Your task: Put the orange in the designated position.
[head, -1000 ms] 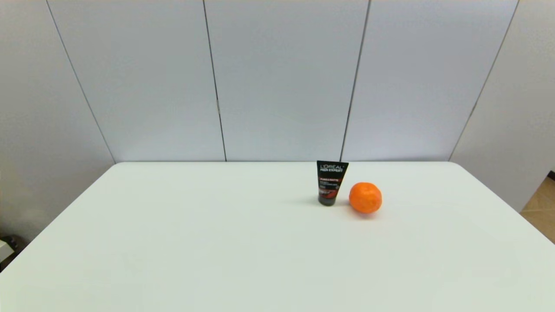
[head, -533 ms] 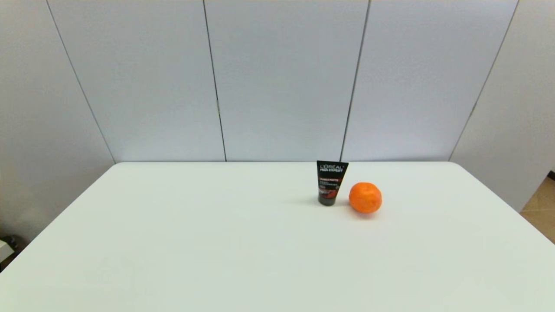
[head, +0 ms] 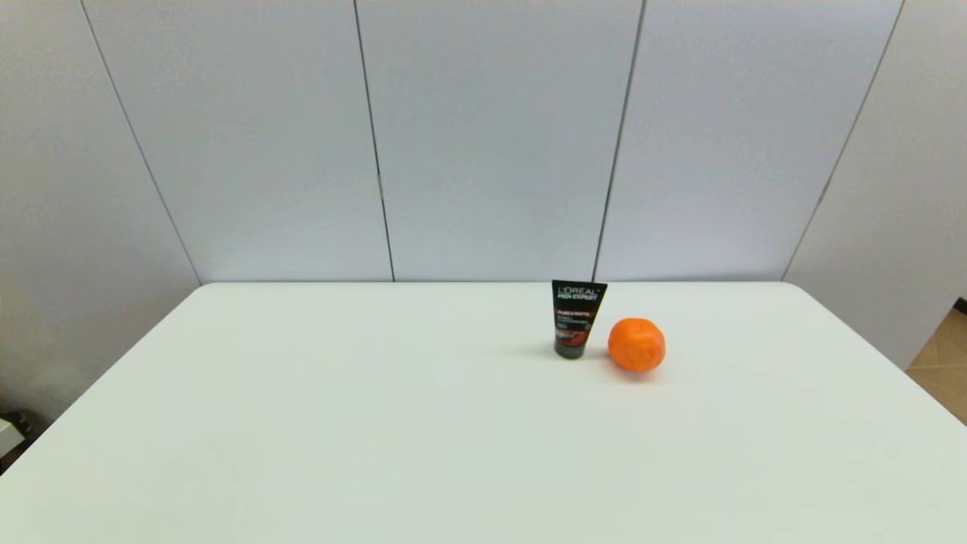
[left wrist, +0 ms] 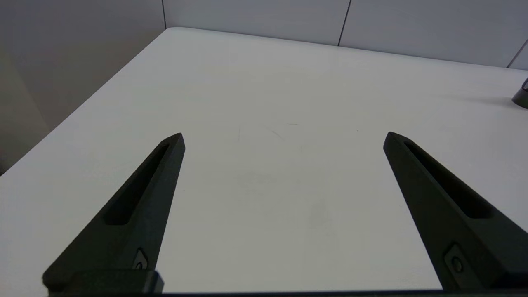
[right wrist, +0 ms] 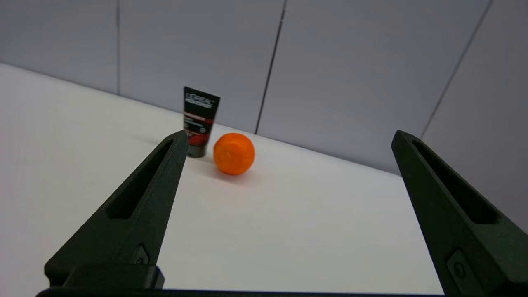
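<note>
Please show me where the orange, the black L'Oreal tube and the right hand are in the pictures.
orange (head: 636, 344): head view, middle of its front skin.
black L'Oreal tube (head: 578, 317): head view, middle of its printed front.
right hand (right wrist: 288, 138): right wrist view, midway between its two open fingertips.

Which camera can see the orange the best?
The right wrist view: the orange looks biggest there, whole, resting on the white table beside the black tube, ahead of the open right gripper. The head view shows it whole but smaller. The left wrist view misses it.
</note>
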